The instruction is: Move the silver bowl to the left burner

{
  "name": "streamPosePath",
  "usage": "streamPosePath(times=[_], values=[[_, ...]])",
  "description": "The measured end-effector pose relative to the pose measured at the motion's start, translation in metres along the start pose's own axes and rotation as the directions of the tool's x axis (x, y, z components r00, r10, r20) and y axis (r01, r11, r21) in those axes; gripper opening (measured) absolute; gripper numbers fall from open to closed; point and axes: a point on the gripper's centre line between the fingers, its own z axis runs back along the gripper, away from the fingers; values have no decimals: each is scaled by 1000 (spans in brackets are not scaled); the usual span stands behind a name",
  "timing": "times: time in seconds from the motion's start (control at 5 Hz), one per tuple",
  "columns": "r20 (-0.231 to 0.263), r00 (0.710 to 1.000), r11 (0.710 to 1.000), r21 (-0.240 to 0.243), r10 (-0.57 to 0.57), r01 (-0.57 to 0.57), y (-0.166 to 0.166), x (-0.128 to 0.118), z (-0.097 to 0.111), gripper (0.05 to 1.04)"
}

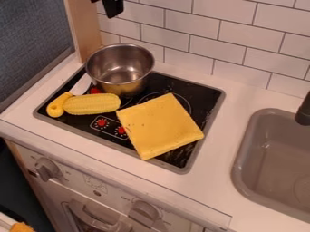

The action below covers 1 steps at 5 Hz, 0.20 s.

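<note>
The bowl (121, 80) stands on the cooktop's (181, 86) rear left, behind the corn (93, 104); the knife (59, 104) lies left, the cloth (160, 128) right. The sink (243, 152) is right of the cooktop.

Silver bowl (120, 74) reachable from above; corn (92, 104) and yellow cloth (160, 126) crowd its front.

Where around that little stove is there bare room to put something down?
The white counter between the stove and the sink is bare, and so is the stove's back right corner, behind the yellow cloth. The stove's left half is crowded: the silver bowl, the knife and the corn sit close together there.
</note>
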Motion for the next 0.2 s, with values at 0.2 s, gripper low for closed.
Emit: streamPosePath(times=[0.2], values=[[-2, 1000, 1000, 0, -1, 1, 0, 0, 0, 1001]])
